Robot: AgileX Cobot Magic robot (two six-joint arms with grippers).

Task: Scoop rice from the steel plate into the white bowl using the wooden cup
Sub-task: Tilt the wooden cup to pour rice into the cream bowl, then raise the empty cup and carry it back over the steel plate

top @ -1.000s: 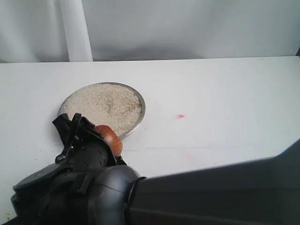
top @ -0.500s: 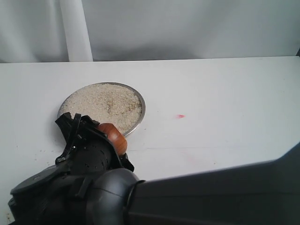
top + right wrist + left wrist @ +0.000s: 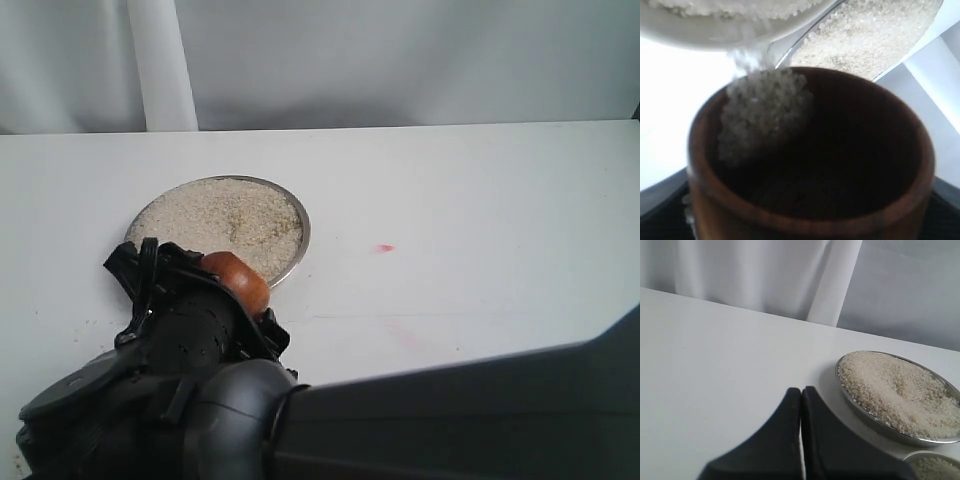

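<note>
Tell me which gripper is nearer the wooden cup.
Right. The right gripper holds the wooden cup, tipped toward the white bowl; the left gripper is shut, apart from it, short of the steel plate.

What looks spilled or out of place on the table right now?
A few specks that look like loose rice grains lie on the table, below and left of the steel plate in the exterior view. A small red mark sits right of the plate. Nothing else stands out.

The exterior view looks down across the tabletop point(image 3: 480, 200) toward the curtain point(image 3: 400, 60). The left wrist view sits low; the right crowds the wooden cup point(image 3: 805, 150). All share the steel plate point(image 3: 305, 235).
</note>
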